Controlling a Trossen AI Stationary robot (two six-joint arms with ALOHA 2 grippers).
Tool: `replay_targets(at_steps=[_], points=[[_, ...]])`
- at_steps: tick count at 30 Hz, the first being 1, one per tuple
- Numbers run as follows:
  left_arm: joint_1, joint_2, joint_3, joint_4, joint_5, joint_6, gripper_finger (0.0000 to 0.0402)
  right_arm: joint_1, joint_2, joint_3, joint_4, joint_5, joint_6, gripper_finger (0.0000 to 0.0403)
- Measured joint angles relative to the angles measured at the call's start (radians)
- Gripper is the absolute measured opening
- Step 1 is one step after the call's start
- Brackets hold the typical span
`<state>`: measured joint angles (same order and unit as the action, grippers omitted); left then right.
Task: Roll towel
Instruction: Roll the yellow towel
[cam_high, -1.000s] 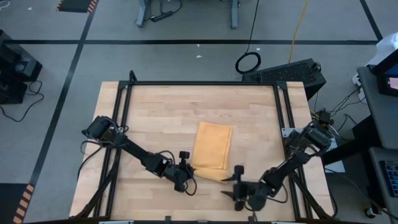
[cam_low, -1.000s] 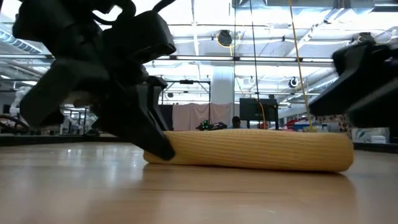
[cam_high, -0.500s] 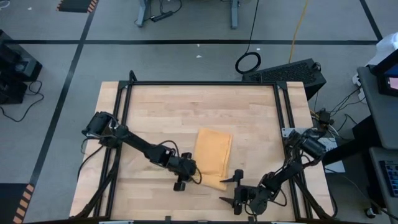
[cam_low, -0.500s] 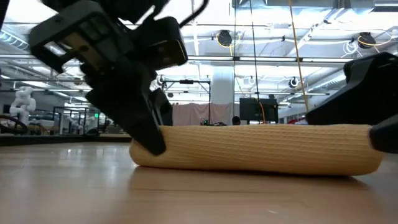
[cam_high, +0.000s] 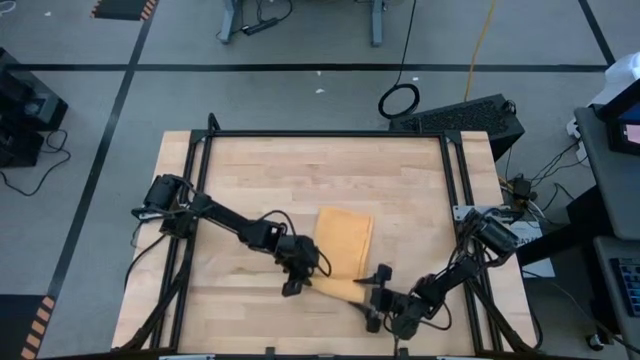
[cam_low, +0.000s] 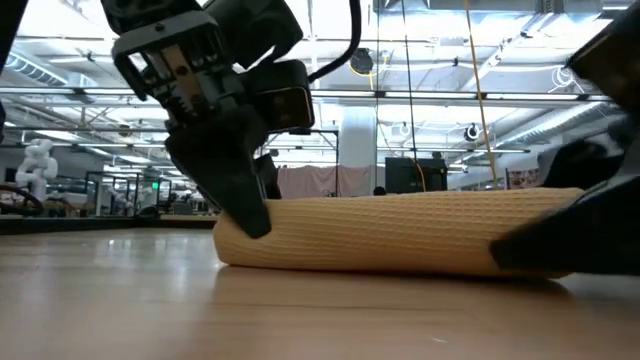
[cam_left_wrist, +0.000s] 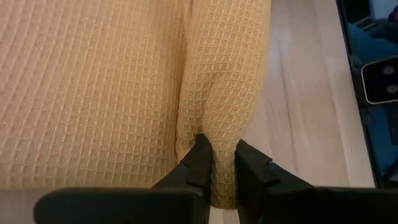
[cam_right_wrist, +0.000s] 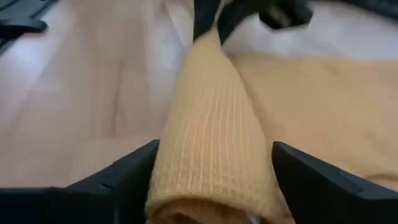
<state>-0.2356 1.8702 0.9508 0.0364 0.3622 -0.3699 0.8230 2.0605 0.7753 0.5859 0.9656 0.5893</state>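
Note:
The mustard-yellow towel (cam_high: 343, 238) lies flat on the wooden table (cam_high: 270, 170). Its near edge is rolled into a thick roll (cam_low: 400, 232) that rests on the tabletop. My left gripper (cam_high: 303, 278) is shut on the roll's left end. My right gripper (cam_high: 372, 297) is open at the roll's right end, with one finger (cam_right_wrist: 134, 171) on each side of the roll (cam_right_wrist: 211, 137). The white tag is not visible. My left gripper pinches the left end of the roll (cam_left_wrist: 219, 149) between its two fingers (cam_left_wrist: 200, 163), several layers of cloth. The fingers come slanting down from the table's left side, along the roll. The roll lies on the table. I cannot tell whether my right gripper's fingers touch the roll.
A black frame rail (cam_high: 330, 134) runs along the table's far edge and down both sides. Bare wood lies beyond the towel's far edge and to its left. Beyond the table, on the floor, are a dark case (cam_high: 470, 118) and a cable loop (cam_high: 400, 100).
My left gripper has turned on the roll's left end and shifted slightly toward the far edge. The towel's far edge has slid toward the near edge and the roll has grown thicker. My right gripper has moved toward the towel and now straddles the roll's right end.

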Motion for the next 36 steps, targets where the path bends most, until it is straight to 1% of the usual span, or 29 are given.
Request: replay_targets(at_steps=[4, 8, 10, 14, 17, 19, 21, 23, 24, 26, 28, 29, 31, 33, 34, 36], points=[[0.007, 0.0, 0.0, 0.002, -0.007, -0.012, 0.0048, -0.018, 0.0, 0.0, -0.062, -0.052, 0.11, 0.0242], [0.008, 0.0, 0.0, 0.003, -0.071, -0.025, 0.0075, -0.025, -0.002, 0.0, -0.073, -0.066, 0.149, 0.0187], [0.008, 0.0, 0.0, 0.003, -0.078, -0.026, 0.0098, -0.025, -0.002, 0.0, -0.077, -0.067, 0.155, 0.0162], [0.008, -0.01, 0.0, -0.006, -0.082, -0.019, 0.0162, -0.025, -0.003, 0.001, -0.084, -0.073, 0.159, 0.0119], [0.009, -0.044, -0.001, -0.05, -0.083, 0.003, 0.0213, -0.025, -0.003, 0.002, -0.095, -0.075, 0.158, 0.0096], [0.007, -0.079, -0.001, -0.099, -0.111, 0.023, 0.024, -0.025, -0.004, 0.002, -0.1, -0.081, 0.158, 0.0085], [-0.01, -0.113, -0.003, -0.101, -0.178, 0.062, 0.0261, -0.025, -0.005, 0.002, -0.105, -0.089, 0.157, 0.0078], [-0.047, -0.144, -0.009, -0.086, -0.3, 0.101, 0.0273, -0.025, -0.005, 0.002, -0.108, -0.091, 0.161, 0.0077], [-0.072, -0.147, -0.009, -0.056, -0.345, 0.124, 0.0276, -0.025, -0.005, 0.002, -0.109, -0.091, 0.164, 0.0077], [-0.128, -0.145, -0.009, 0.004, -0.393, 0.174, 0.0278, -0.025, -0.005, 0.002, -0.108, -0.093, 0.166, 0.0078], [-0.181, -0.123, -0.009, 0.07, -0.409, 0.219, 0.0278, -0.025, -0.005, 0.002, -0.111, -0.094, 0.178, 0.0079], [-0.206, -0.107, -0.007, 0.098, -0.438, 0.228, 0.0279, -0.025, -0.005, 0.002, -0.113, -0.096, 0.181, 0.0079], [-0.251, -0.085, -0.009, 0.082, -0.56, 0.23, 0.0279, -0.027, -0.005, 0.002, -0.113, -0.097, 0.182, 0.0079], [-0.27, -0.058, -0.009, 0.085, -0.687, 0.222, 0.0279, -0.027, -0.005, 0.002, -0.114, -0.098, 0.179, 0.0079], [-0.273, -0.051, -0.009, 0.075, -0.72, 0.222, 0.0278, -0.027, -0.004, 0.002, -0.114, -0.098, 0.177, 0.0079], [-0.274, -0.035, -0.01, 0.086, -0.732, 0.222, 0.0271, -0.027, -0.004, 0.002, -0.117, -0.099, 0.175, 0.0079]])
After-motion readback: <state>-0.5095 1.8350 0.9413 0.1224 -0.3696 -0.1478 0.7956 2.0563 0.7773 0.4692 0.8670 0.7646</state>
